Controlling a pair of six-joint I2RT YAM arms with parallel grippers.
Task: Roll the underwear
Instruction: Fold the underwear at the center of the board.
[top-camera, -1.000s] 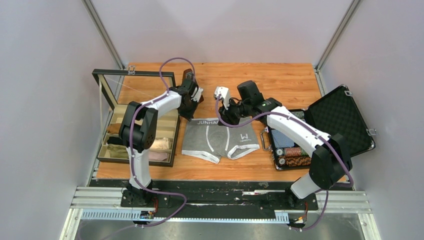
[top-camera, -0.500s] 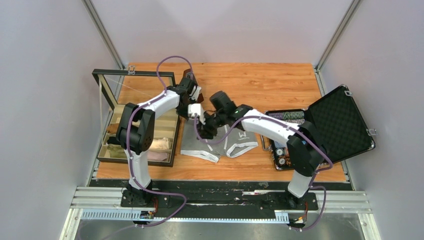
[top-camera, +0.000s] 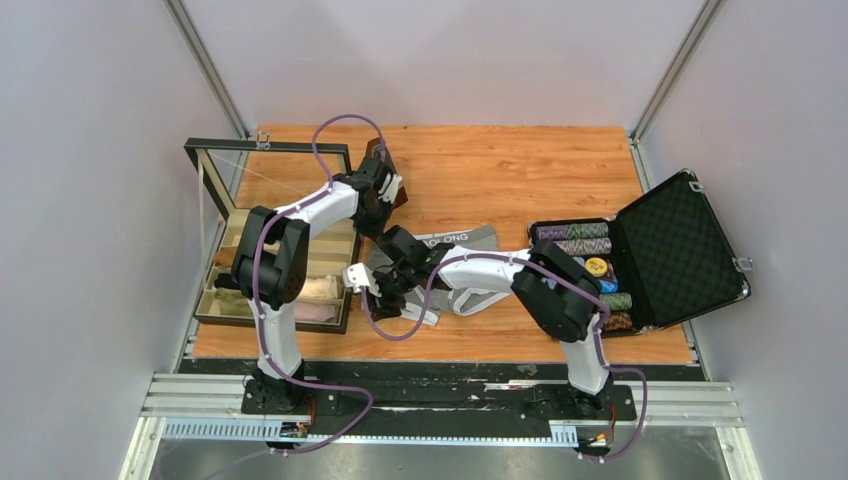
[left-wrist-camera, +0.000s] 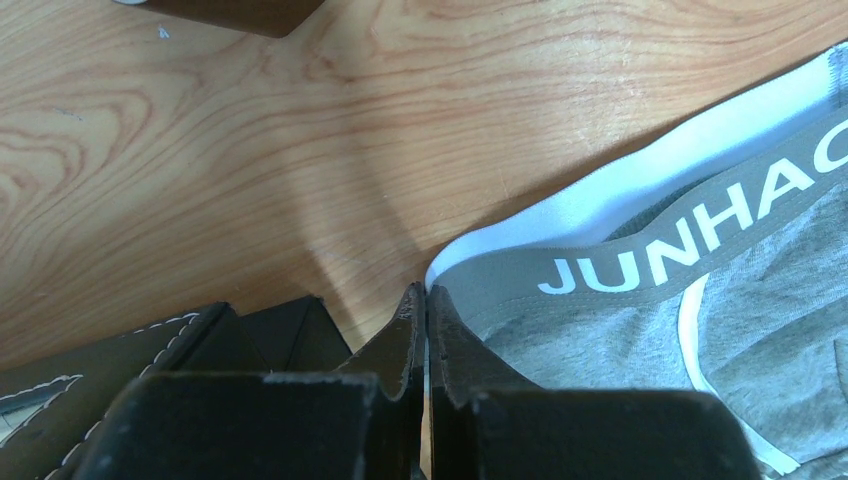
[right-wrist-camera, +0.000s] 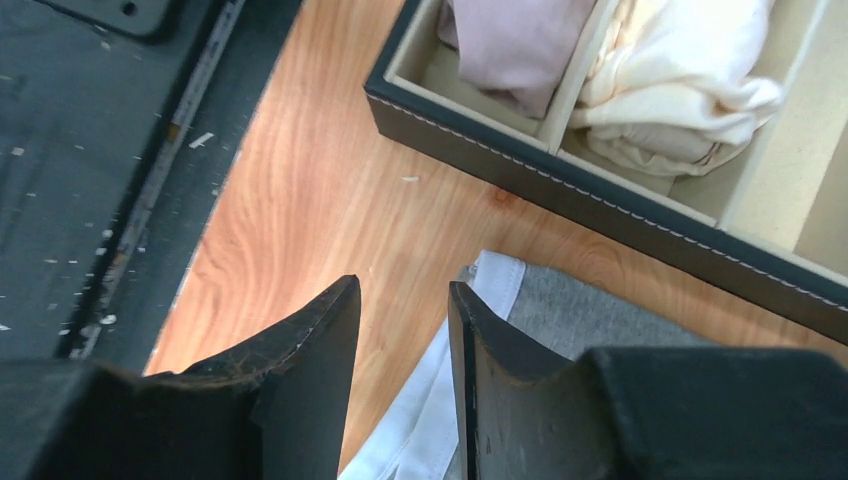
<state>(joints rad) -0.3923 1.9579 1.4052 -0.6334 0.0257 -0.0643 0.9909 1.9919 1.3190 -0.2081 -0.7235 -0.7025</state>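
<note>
One garment to manage: the underwear (top-camera: 462, 240) lies spread mostly flat on the table (top-camera: 520, 165), between the divided box (top-camera: 275, 315) on my left and the open case (top-camera: 680, 240) on my right. My right arm reaches across it and hides much of the cloth from above.

Left gripper (left-wrist-camera: 427, 300): clenched tight at the corner of the waistband (left-wrist-camera: 700, 225). The white edge runs in between the fingertips, so I read it as nipping that corner.

Right gripper (right-wrist-camera: 402, 290): jaws parted with nothing between them, hanging over bare wood just beside the white leg trim (right-wrist-camera: 430, 420), near the box wall and its cloth rolls (right-wrist-camera: 670, 100).

Handling, as I judge it:
- Very light, limp knit. It has no stiffness of its own and will sag or unfold once let go.
- It is likely to slide on the smooth wood when tugged, so one end needs anchoring.
- Not fragile. A firm pinch should do no harm.
- The waistband is the thickest, firmest strip and the best place to take hold.
- The trimmed leg edges give a ridge to grip. The plain grey middle would only bunch.

Next move calls for taking the leg trim low against the table, catching both layers. The near box rim leaves little room on that side.
</note>
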